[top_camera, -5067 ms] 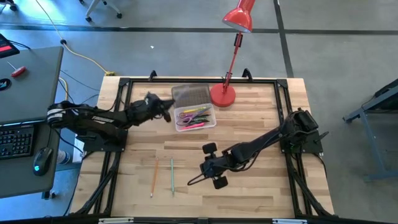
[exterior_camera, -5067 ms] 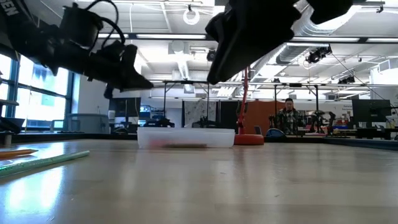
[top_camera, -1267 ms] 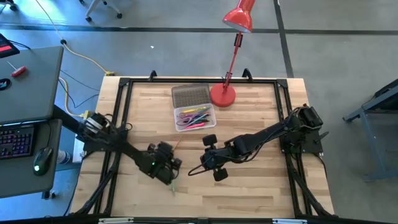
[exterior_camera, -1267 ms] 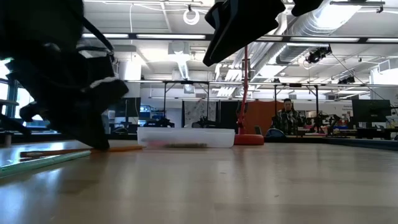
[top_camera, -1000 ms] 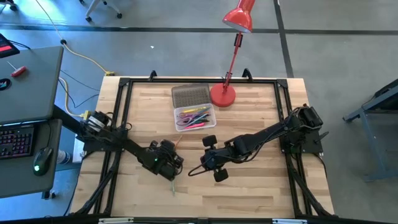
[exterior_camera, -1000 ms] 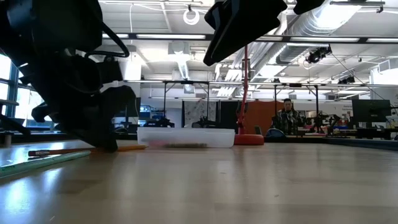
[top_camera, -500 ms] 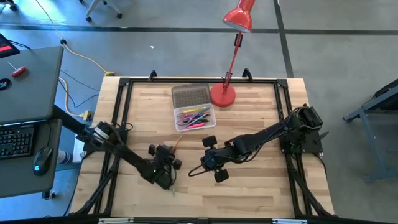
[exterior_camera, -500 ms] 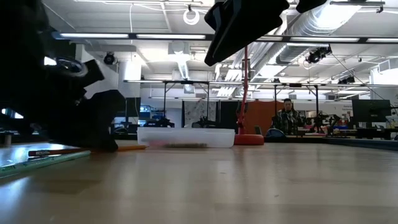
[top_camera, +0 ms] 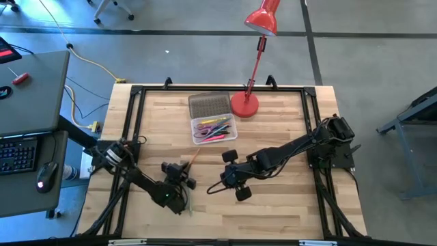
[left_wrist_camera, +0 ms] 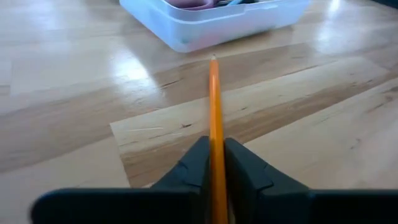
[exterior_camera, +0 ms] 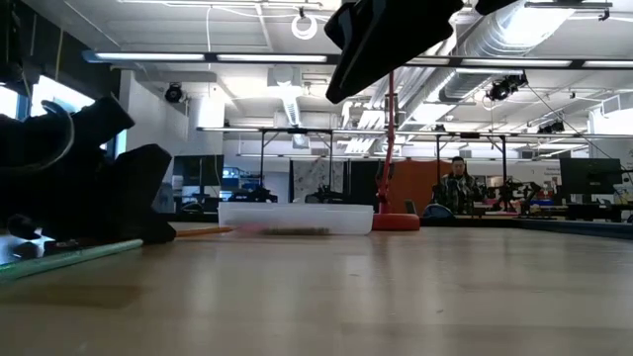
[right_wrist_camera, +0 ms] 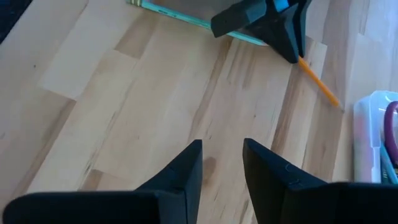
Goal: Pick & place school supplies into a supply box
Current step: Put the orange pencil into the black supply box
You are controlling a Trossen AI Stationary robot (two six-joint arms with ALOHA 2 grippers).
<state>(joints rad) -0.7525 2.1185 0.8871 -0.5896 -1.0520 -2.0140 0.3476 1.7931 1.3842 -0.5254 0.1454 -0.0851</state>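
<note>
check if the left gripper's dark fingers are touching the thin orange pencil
Touching. In the left wrist view the thin orange pencil runs out from between the left gripper's two dark fingers, which press against it on both sides with no gap.

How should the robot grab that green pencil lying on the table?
Probably near its middle, coming straight down with fingers either side of the thin shaft: the green pencil lies flat on the table, so only its long sides can be pinched. The left gripper, shut on the orange pencil, sits close beside it.
</note>
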